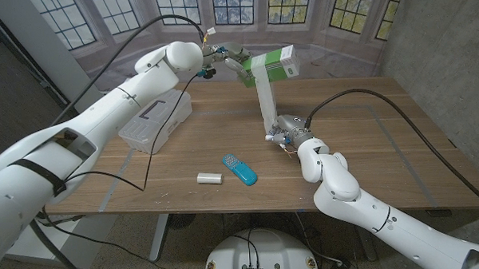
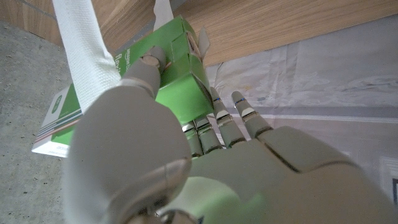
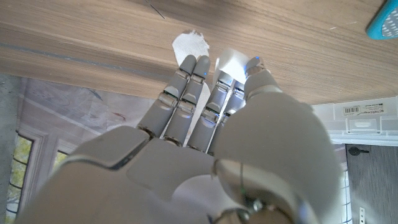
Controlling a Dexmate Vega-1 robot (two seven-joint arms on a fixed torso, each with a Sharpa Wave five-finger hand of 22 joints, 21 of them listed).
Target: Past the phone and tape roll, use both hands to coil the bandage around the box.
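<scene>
Green-white box (image 1: pixel 279 65) held aloft in left hand (image 1: pixel 235 64), past far table (image 1: pixel 383 137) edge; white bandage (image 1: pixel 266 102) hangs taut to right hand (image 1: pixel 290 134), fingers pinching it; phone (image 1: pixel 239 170), roll (image 1: pixel 210 178) near front.

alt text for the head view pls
The left hand holds a green box above the table's far edge while the right hand holds the white bandage hanging from it; a blue phone lies nearer.
</scene>
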